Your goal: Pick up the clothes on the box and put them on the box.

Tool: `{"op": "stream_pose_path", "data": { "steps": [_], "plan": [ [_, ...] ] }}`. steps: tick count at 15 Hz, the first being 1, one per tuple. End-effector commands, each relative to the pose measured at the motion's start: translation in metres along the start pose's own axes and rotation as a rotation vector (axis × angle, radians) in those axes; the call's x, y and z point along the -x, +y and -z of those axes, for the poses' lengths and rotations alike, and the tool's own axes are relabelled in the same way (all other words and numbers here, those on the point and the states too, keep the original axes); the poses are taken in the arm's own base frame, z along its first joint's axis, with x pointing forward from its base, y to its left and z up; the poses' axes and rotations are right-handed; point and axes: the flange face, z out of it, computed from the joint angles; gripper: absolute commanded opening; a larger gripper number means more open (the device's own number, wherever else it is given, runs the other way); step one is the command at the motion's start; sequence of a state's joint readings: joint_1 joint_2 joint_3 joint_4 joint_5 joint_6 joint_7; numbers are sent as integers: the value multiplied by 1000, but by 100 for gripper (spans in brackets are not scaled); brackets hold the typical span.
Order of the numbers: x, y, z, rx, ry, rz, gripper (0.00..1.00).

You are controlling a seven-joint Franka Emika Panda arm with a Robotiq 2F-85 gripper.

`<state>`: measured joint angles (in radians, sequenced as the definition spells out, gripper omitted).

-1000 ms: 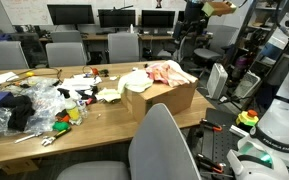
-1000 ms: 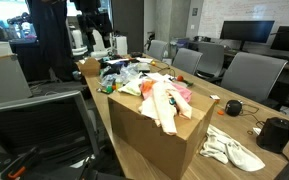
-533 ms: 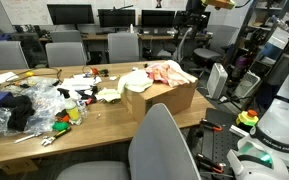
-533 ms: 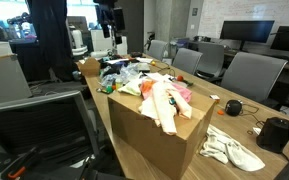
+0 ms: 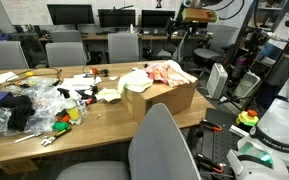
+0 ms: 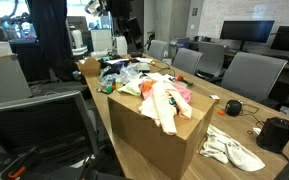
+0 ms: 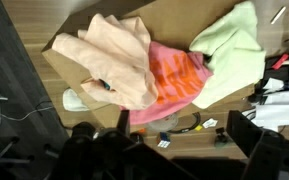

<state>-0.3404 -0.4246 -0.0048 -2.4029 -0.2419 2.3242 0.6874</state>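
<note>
A cardboard box (image 5: 172, 98) stands on the wooden table, also in an exterior view (image 6: 144, 138). Clothes (image 5: 164, 72) lie piled on top of it and hang over its side (image 6: 166, 102). In the wrist view, seen from above, a peach cloth (image 7: 114, 58), a pink-orange cloth (image 7: 174, 82) and a pale green cloth (image 7: 229, 48) cover the box (image 7: 60, 64). My gripper (image 7: 182, 126) hangs high above the box, open and empty. It shows at the top of both exterior views (image 5: 187, 22) (image 6: 121, 12).
A pile of bags and clutter (image 5: 34, 105) fills one end of the table. A white cloth (image 6: 232, 148) and two black devices (image 6: 275, 133) lie beside the box. Office chairs (image 5: 164, 150) (image 6: 44, 115) crowd the table edges.
My gripper has travelled sideways over the table toward the box. The clothes and the box have not moved.
</note>
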Motion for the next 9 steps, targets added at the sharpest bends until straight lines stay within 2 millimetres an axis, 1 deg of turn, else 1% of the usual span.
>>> {"op": "stream_pose_path", "data": {
  "steps": [1, 5, 9],
  "plan": [
    [-6, -3, -22, 96, 129, -53, 100],
    [-1, -4, -52, 197, 137, -62, 100],
    [4, -6, -82, 187, 57, -47, 100]
  ]
}}
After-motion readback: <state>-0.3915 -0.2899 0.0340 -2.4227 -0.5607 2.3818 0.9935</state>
